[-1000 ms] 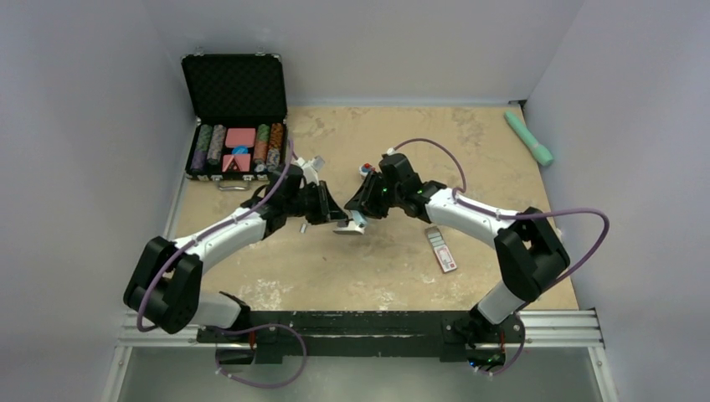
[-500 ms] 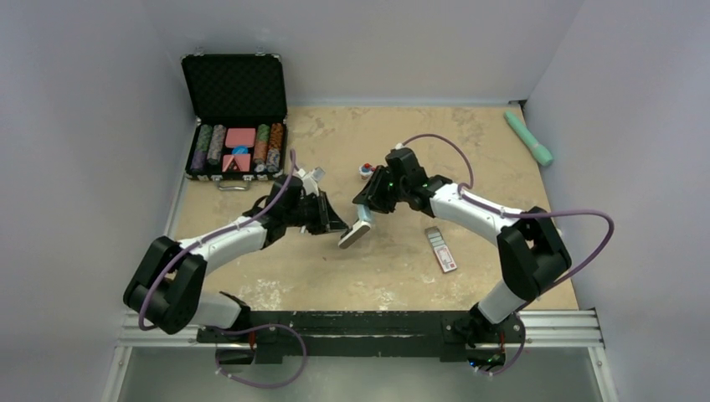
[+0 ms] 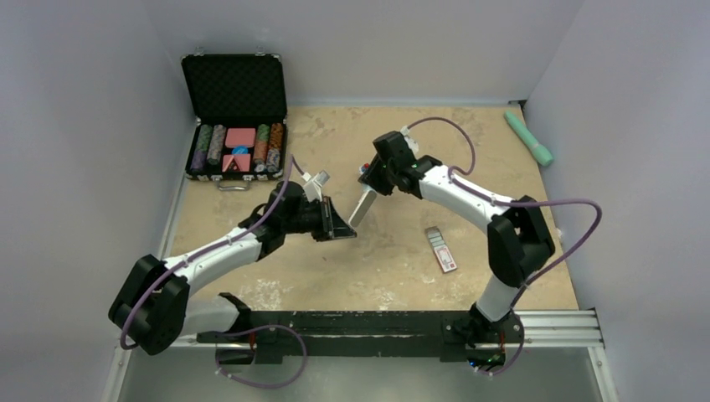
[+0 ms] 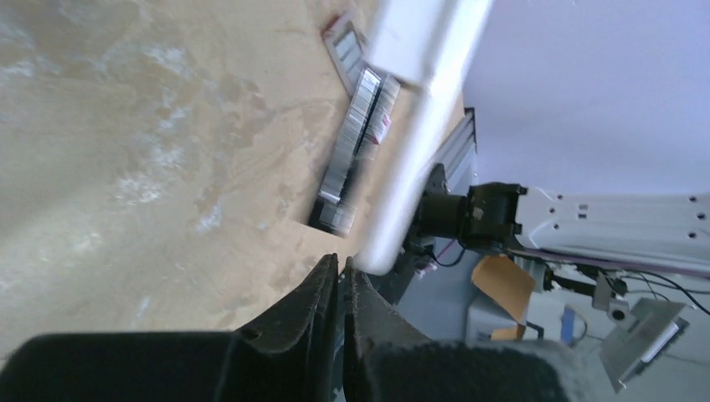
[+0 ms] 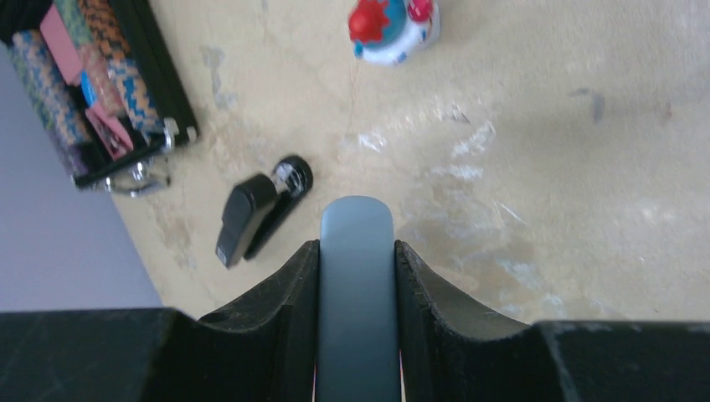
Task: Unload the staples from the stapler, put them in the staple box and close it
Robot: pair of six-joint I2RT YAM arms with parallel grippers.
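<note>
R pincer [image 5: 356, 261] is clamping the pale blue-grey stapler [image 5: 356, 222] btwn both fingers, w/ the stapler's rounded end sticking out past the tips. A black hand tool is lying on the table [image 3: 335, 134] up-left of R pincer in its wrist view, well apart from it, btwn the pincer & the open chip case [image 5: 100, 92]. A small red/white/blue toy [image 5: 393, 25] is sitting beyond the tips. L pincer [image 4: 339, 270] is holding its fingers pressed together, nothing visible btwn them. The stapler is crossing just ahead of it, blurred, and the red-white packet [image 4: 356, 126] is lying further out. As for the staples, can't make them out.
</note>
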